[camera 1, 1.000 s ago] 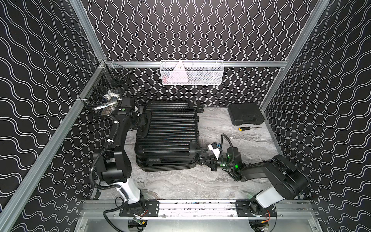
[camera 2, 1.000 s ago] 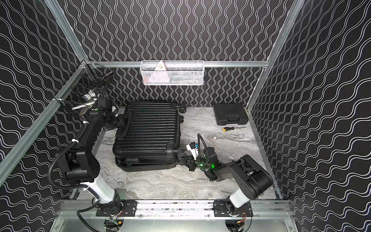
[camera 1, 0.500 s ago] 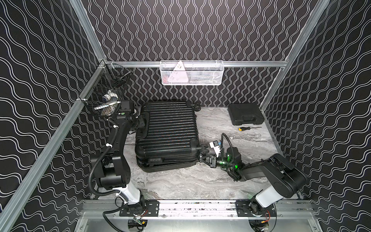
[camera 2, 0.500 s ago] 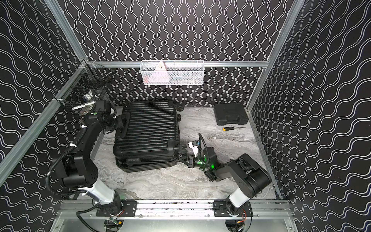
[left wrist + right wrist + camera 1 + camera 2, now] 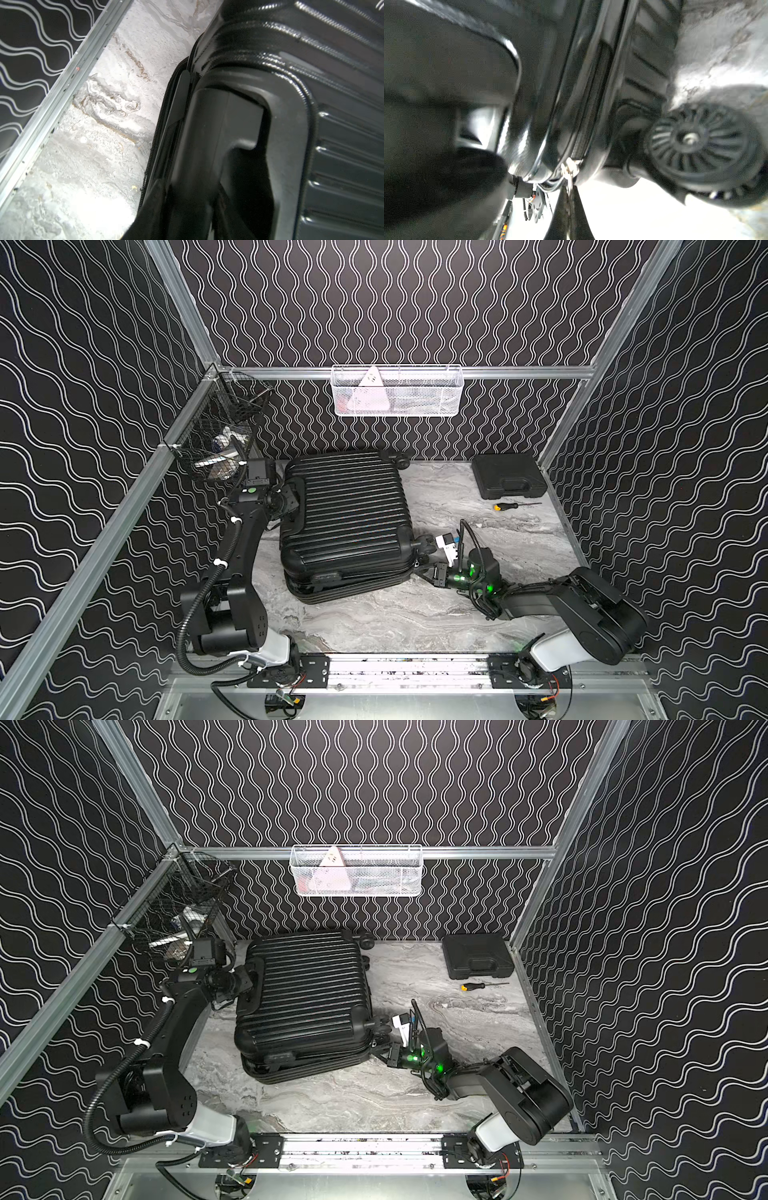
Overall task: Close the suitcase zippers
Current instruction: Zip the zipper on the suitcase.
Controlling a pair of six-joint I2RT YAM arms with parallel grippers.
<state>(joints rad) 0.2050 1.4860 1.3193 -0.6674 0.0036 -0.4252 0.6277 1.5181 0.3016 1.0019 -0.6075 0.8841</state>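
Note:
The black ribbed suitcase [image 5: 349, 522] [image 5: 303, 1002] lies flat on the marble table, shell halves together with a gap along the near edge. My left gripper [image 5: 291, 506] [image 5: 245, 986] is at its left side, shut on the side handle [image 5: 209, 135], with one finger [image 5: 151, 207] on each side of it. The zipper track [image 5: 158, 124] runs beside that handle. My right gripper [image 5: 419, 572] [image 5: 376, 1052] [image 5: 569, 192] is low at the near right corner beside a wheel [image 5: 695, 141]. It is shut on a small silvery zipper pull [image 5: 569, 172].
A flat black tool case [image 5: 509, 483] and a yellow-handled screwdriver [image 5: 507, 506] lie at the back right. A white wire basket [image 5: 397, 391] hangs on the back wall, a black one [image 5: 220, 439] in the left corner. The left wall rail [image 5: 52, 99] runs close to the suitcase.
The left arm has shifted a little with the handle and the suitcase has turned slightly, its far left corner moving left. The right gripper stays pinched at the near right corner.

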